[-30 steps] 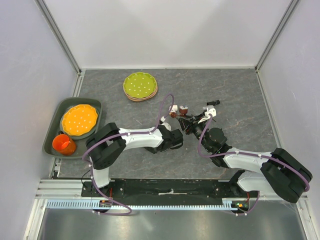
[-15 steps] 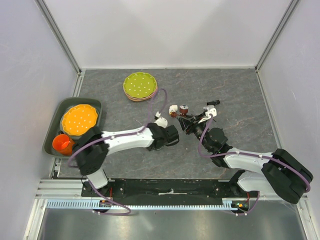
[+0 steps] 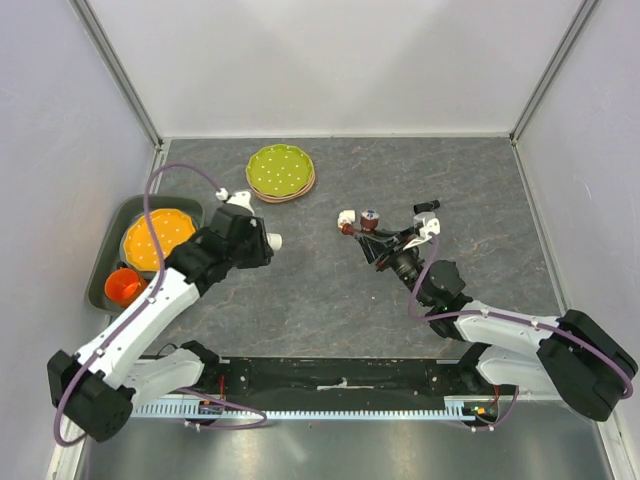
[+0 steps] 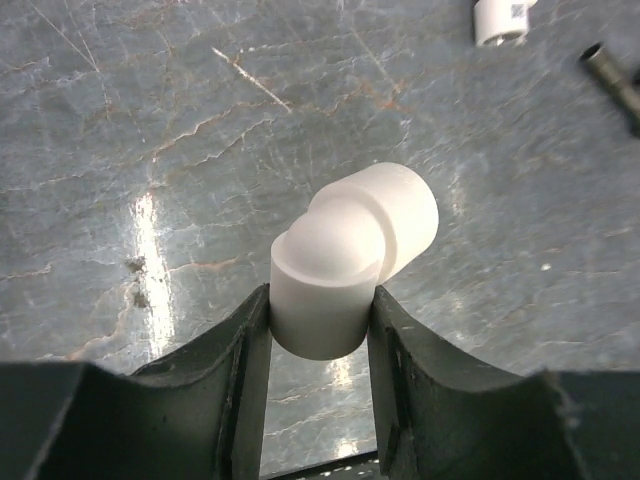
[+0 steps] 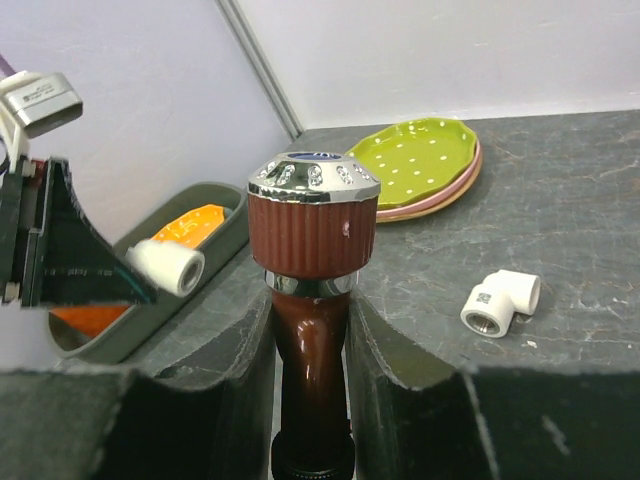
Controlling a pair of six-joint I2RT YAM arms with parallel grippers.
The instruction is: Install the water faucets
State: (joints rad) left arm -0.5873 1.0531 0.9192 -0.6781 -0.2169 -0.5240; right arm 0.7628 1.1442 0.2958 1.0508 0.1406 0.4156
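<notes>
My right gripper (image 5: 312, 330) is shut on the reddish-brown faucet (image 5: 312, 250), held upright by its body with the ribbed top handle above the fingers. From above, this faucet (image 3: 368, 220) hangs mid-table in the right gripper (image 3: 373, 238). My left gripper (image 4: 320, 300) is shut on a white elbow fitting (image 4: 350, 250) above the table. In the top view that gripper (image 3: 260, 241) is well left of the faucet, with its elbow (image 3: 273, 241) pointing right. A dark grey pipe piece (image 3: 426, 207) lies beyond the right gripper.
A second white elbow (image 3: 347, 218) lies on the table just left of the held faucet, also seen from the right wrist (image 5: 500, 303). Stacked green plates (image 3: 281, 172) sit at the back. A grey tray (image 3: 110, 262) at left holds an orange plate and cup.
The left arm has swung away to the left with the white elbow, from right beside the faucet to near the tray. The right arm still holds the faucet, almost unmoved.
</notes>
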